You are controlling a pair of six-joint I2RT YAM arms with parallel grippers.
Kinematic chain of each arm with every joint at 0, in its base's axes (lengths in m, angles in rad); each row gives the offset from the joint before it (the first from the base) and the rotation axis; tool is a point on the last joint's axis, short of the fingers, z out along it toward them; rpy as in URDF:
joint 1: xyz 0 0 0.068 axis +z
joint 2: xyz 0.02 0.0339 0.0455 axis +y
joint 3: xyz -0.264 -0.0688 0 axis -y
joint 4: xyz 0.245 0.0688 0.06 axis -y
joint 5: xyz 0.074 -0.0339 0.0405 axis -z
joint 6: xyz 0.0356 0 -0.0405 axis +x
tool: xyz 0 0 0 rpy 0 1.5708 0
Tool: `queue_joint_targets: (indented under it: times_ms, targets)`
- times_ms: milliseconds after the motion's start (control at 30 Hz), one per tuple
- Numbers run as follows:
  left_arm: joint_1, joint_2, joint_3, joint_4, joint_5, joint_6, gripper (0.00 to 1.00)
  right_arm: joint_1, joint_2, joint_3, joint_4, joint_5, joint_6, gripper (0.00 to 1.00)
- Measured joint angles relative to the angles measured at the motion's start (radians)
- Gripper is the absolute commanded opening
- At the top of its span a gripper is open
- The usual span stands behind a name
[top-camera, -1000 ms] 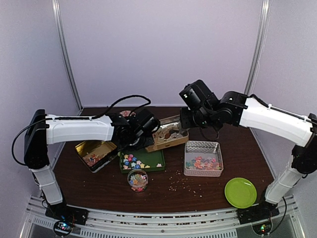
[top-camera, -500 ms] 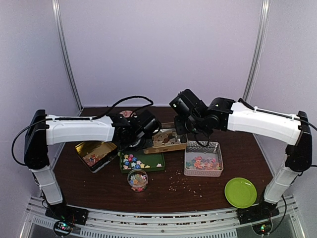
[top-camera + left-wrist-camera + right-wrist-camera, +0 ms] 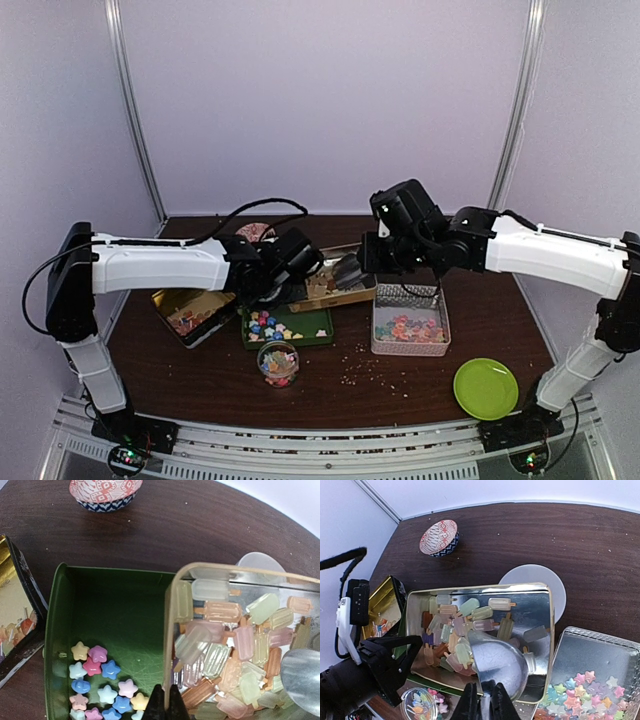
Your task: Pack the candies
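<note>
While my left pincer (image 3: 165, 701) is pinched tight on the rim of the gold tin (image 3: 169, 630), my right pincer (image 3: 485, 701) is clamped on a shiny spoon (image 3: 500, 662). The round end of the spoon sits inside the tin, among the ice-lolly candies (image 3: 452, 630). One side of the tin hangs over the green tray (image 3: 125, 615), where pastel star candies (image 3: 100, 670) lie. More stars lie in the silver tray (image 3: 590, 650) just beside the tin. A small jar (image 3: 278, 362) of candies stands on the counter (image 3: 200, 370).

Green plate (image 3: 486, 388), patterned bowl (image 3: 438, 537), dark table (image 3: 200, 372)
</note>
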Motion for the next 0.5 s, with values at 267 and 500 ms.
queue_joint_targets:
  times_ms: [267,500]
  targets:
    - [-0.001,-0.024,-0.002,0.036,-0.001,-0.015,0.0,0.001,-0.09,0.0,-0.037,0.06,-0.014,0.0]
    - [-0.001,-0.023,-0.009,0.037,-0.001,-0.023,0.0,0.001,-0.144,-0.008,-0.043,0.157,-0.06,0.0]
